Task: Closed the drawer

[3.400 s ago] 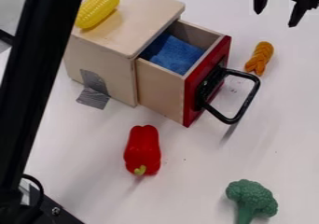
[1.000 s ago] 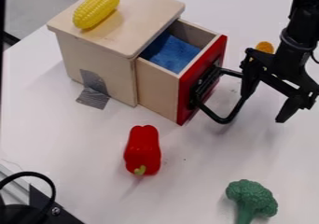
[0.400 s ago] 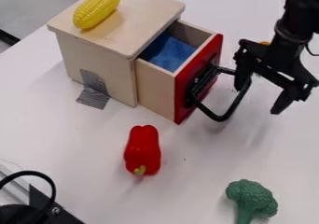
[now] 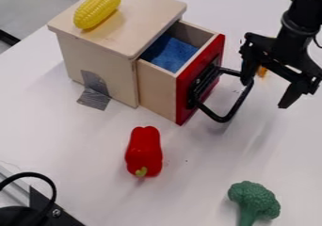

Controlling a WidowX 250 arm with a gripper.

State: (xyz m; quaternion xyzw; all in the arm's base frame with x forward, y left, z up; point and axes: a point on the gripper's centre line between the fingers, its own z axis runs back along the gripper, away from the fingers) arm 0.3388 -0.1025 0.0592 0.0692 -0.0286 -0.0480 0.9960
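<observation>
Red-fronted and wooden, the drawer (image 4: 157, 89) stands partly out of its box (image 4: 94, 55), a blue cloth (image 4: 168, 54) inside. The black two-finger gripper (image 4: 265, 95) hangs at the right, its fingers spread wide with nothing between them — one tip is at the outer end of the looped black handle (image 4: 220, 118), though contact is hard to tell. A yellow corn cob (image 4: 98, 7) lies on the box; a red bell pepper (image 4: 144, 150) and green broccoli (image 4: 253, 199) are on the white table (image 4: 82, 149).
</observation>
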